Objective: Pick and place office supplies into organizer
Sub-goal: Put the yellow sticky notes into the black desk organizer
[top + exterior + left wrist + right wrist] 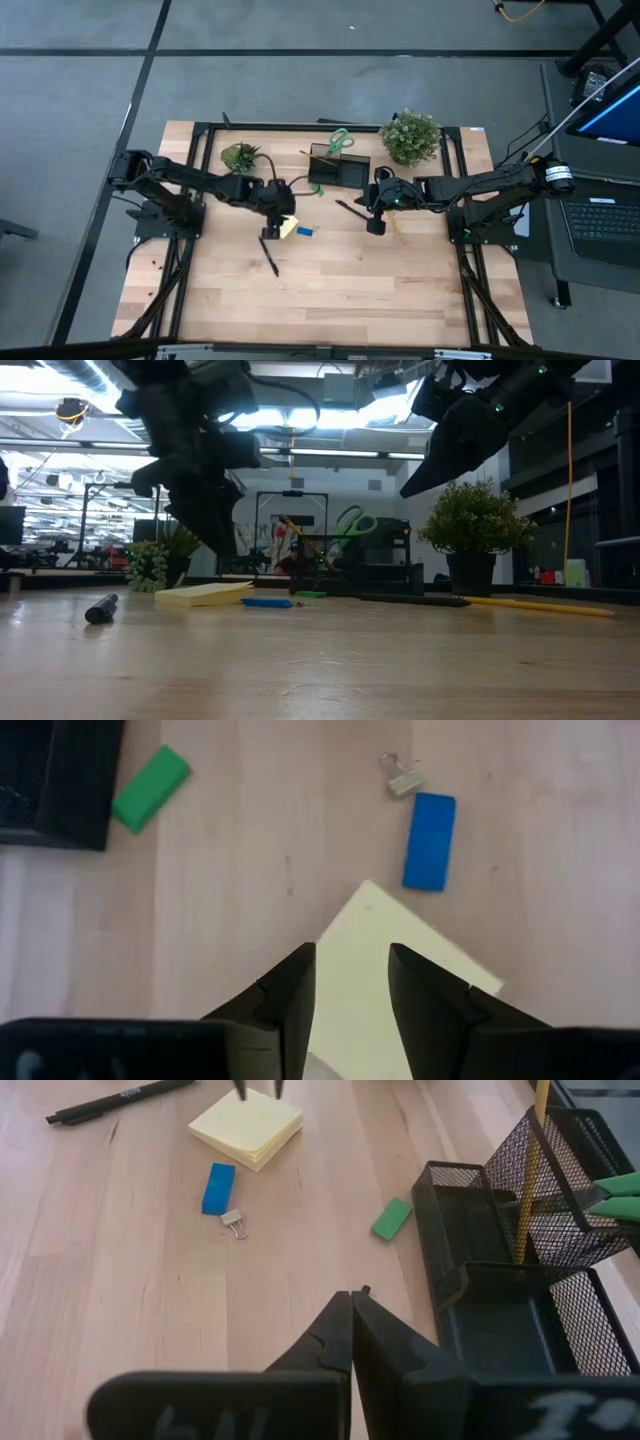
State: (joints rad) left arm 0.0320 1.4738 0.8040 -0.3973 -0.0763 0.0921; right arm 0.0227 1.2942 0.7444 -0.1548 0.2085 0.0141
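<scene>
Table: a light wooden plank table top (330,290) on a black frame, with both dark arms reaching in toward its middle.
Right plant: a bushy green potted plant (410,136) at the far edge, right of centre.
Left plant: a smaller green potted plant (240,156) at the far edge, left of centre.
Organizer: a black wire-mesh desk organizer (520,1250) at the far middle of the table, between the two plants; its taller section holds green-handled scissors (338,141) and a thin wooden pencil (531,1175) leaning at a slant, and its lower tray section faces the near side.
Left gripper: the left gripper (350,982) hangs just above the sticky-note pad, fingers parted with a clear gap between them, holding nothing.
Right gripper: the right gripper (351,1320) is raised over the table just right of the organizer, fingers pressed together with nothing between them.
Sticky notes: a pale yellow square sticky-note pad (246,1126) lies flat on the table, near-left of the organizer, under the left gripper.
Pens: a black pen (270,254) lies nearer than the pad; a second black pen (352,210) lies just left of the right gripper.
Loose pencil: a wooden pencil (396,230) lies by the right gripper.
Erasers: a small blue rectangular eraser (430,841) lies just right of the pad; a small green rectangular eraser (150,787) lies beside the organizer.
Clip: a small metal binder clip (400,780) lies just beside the blue eraser.
</scene>
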